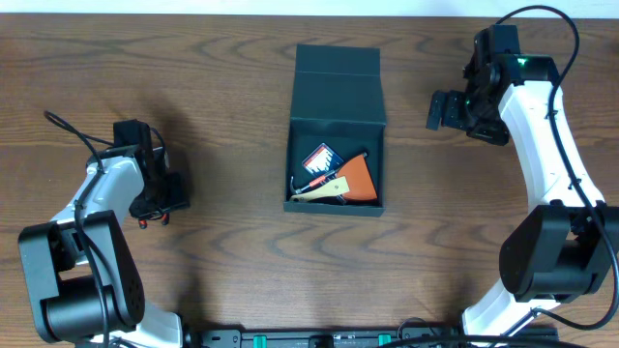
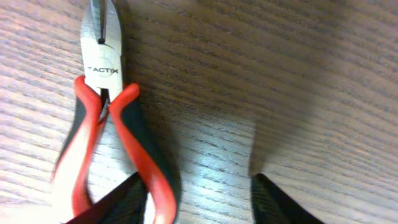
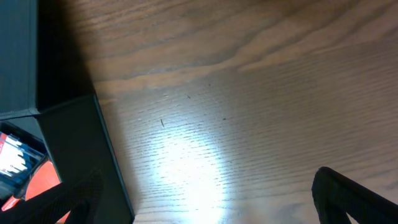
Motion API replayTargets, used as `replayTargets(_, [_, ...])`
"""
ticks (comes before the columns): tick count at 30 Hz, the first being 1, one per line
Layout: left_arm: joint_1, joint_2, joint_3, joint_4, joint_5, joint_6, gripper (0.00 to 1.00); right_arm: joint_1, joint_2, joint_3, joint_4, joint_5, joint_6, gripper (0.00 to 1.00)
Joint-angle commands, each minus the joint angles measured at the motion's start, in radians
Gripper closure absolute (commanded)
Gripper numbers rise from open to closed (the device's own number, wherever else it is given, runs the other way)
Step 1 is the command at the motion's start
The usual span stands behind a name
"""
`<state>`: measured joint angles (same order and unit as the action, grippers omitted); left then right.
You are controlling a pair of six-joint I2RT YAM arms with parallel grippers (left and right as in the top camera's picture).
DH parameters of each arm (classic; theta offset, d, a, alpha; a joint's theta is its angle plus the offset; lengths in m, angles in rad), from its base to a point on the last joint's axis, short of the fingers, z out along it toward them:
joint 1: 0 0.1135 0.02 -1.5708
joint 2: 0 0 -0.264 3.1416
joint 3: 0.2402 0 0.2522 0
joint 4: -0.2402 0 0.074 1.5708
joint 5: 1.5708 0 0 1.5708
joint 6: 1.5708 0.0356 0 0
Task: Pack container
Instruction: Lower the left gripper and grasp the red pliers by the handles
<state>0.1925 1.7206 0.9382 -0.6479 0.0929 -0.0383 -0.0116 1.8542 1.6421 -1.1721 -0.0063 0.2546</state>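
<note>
The dark teal container (image 1: 337, 201) stands open at the table's middle, its flap lid (image 1: 338, 63) laid back. Inside lie an orange triangular piece (image 1: 362, 176), a red and black card (image 1: 321, 158) and a cream-handled tool (image 1: 319, 191). My left gripper (image 1: 158, 206) is open and low over pliers (image 2: 102, 68) with red and black handles; its left finger sits at the handles (image 2: 149, 180), and its fingertips (image 2: 199, 202) straddle one handle and bare wood. My right gripper (image 1: 438, 108) is open and empty (image 3: 205, 199), just right of the container wall (image 3: 74, 155).
The table is dark wood (image 1: 232, 116). The pliers' red handle tips (image 1: 147, 221) show under the left gripper. Both arm bases stand at the front edge, and cables run along each arm.
</note>
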Motion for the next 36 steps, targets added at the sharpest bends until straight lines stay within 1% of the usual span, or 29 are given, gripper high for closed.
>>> replayTargets(1, [-0.001, 0.008, -0.007, -0.008, -0.039, -0.028, 0.53, 0.006, -0.003, -0.001, -0.008, 0.009, -0.010, 0.01])
replayTargets(4, [-0.001, 0.008, -0.007, -0.009, -0.039, -0.027, 0.55, 0.006, -0.003, -0.001, -0.014, 0.009, -0.010, 0.01])
replayTargets(6, [-0.001, 0.008, -0.007, -0.009, -0.039, -0.028, 0.59, 0.006, -0.003, -0.001, -0.017, 0.009, -0.010, 0.01])
replayTargets(7, [-0.001, 0.008, -0.007, -0.009, -0.039, -0.028, 0.64, 0.006, -0.003, -0.001, -0.018, 0.009, -0.010, 0.01])
replayTargets(8, [-0.001, 0.008, -0.007, -0.009, -0.039, -0.028, 0.66, 0.006, -0.003, -0.001, -0.019, 0.009, -0.010, 0.01])
replayTargets(18, [-0.001, 0.008, -0.007, -0.010, -0.045, -0.050, 0.69, 0.006, -0.003, -0.001, -0.034, 0.009, -0.010, 0.01])
replayTargets(20, [-0.001, 0.008, -0.007, -0.013, -0.046, -0.050, 0.73, 0.006, -0.003, -0.001, -0.039, 0.009, -0.010, 0.01])
replayTargets(23, [-0.001, 0.008, -0.007, -0.013, -0.047, -0.055, 0.74, 0.006, -0.003, -0.001, -0.044, 0.009, -0.010, 0.01])
replayTargets(24, [-0.001, 0.008, -0.007, -0.013, -0.052, -0.062, 0.76, 0.006, -0.003, -0.001, -0.045, 0.009, -0.010, 0.01])
replayTargets(25, [-0.001, 0.008, -0.007, -0.015, -0.063, -0.075, 0.81, 0.006, -0.003, -0.001, -0.045, 0.009, -0.010, 0.01])
replayTargets(30, [-0.001, 0.008, -0.007, -0.018, -0.079, -0.080, 0.81, 0.006, -0.008, 0.000, -0.048, 0.009, -0.010, 0.01])
replayTargets(31, [-0.001, 0.008, -0.007, -0.018, -0.079, -0.080, 0.78, 0.006, -0.009, 0.000, -0.047, 0.009, -0.010, 0.01])
replayTargets(33, [-0.002, 0.008, -0.007, -0.018, -0.079, -0.079, 0.66, 0.006, -0.012, 0.000, -0.047, 0.010, -0.010, 0.01])
replayTargets(34, [-0.001, 0.008, -0.007, -0.018, -0.079, -0.079, 0.64, 0.006, -0.013, 0.000, -0.047, 0.010, -0.010, 0.01])
replayTargets(36, [-0.001, 0.008, -0.007, -0.017, -0.080, -0.079, 0.64, 0.006, -0.014, 0.000, -0.047, 0.010, -0.010, 0.01])
